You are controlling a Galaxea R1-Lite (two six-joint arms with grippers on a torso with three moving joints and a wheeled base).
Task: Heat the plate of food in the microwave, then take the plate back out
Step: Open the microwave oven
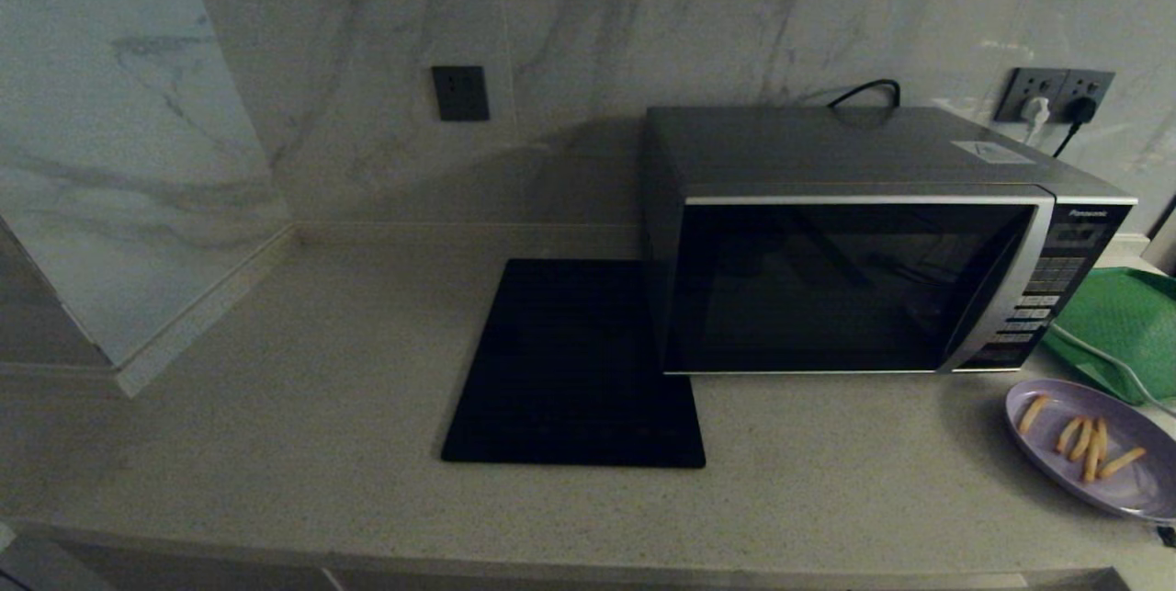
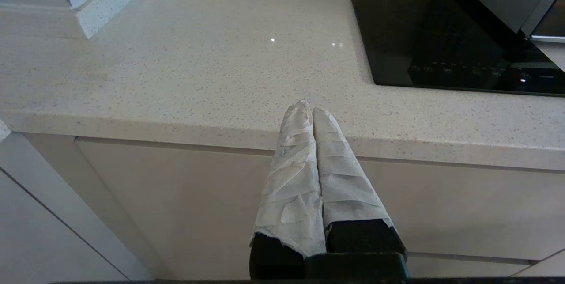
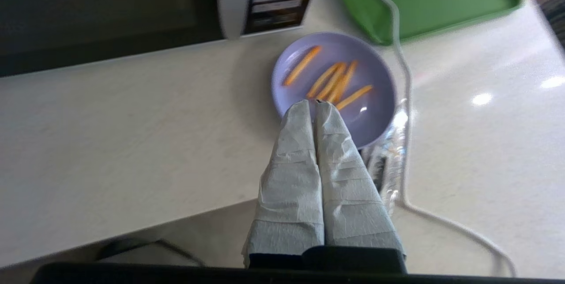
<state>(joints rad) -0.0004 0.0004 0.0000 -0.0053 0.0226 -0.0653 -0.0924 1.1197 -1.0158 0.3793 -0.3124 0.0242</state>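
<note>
Fries, thin and golden-orange, lie scattered on the plate of food [image 1: 1098,448], a round, shallow lavender dish at the lower right of the head view, on the speckled stone tabletop [image 1: 276,407] just in front of the microwave's button panel. The microwave [image 1: 854,242] fills the centre right of that view: a boxy dark grey body, black glass door shut, silver trim. A flat black square mat [image 1: 574,366] lies beside it at centre, glossy and thin. A green mesh-textured tray [image 1: 1125,324] sits at the right edge, behind the plate, with a white cable [image 1: 1116,366] trailing across it.

Neither arm shows in the head view; only the wrist cameras reveal them. The right wrist view shows the right gripper [image 3: 315,104] above the near rim of the plate [image 3: 375,111], its fingers [image 3: 291,164] wrapped in crinkled pale tape and pressed together, holding nothing. It also shows the cable [image 3: 408,111] running past the plate.

The left wrist view shows the left gripper [image 2: 309,109] parked off the tabletop's front edge, over the pale cabinet front [image 2: 176,204], its taped fingers likewise closed and empty.
</note>
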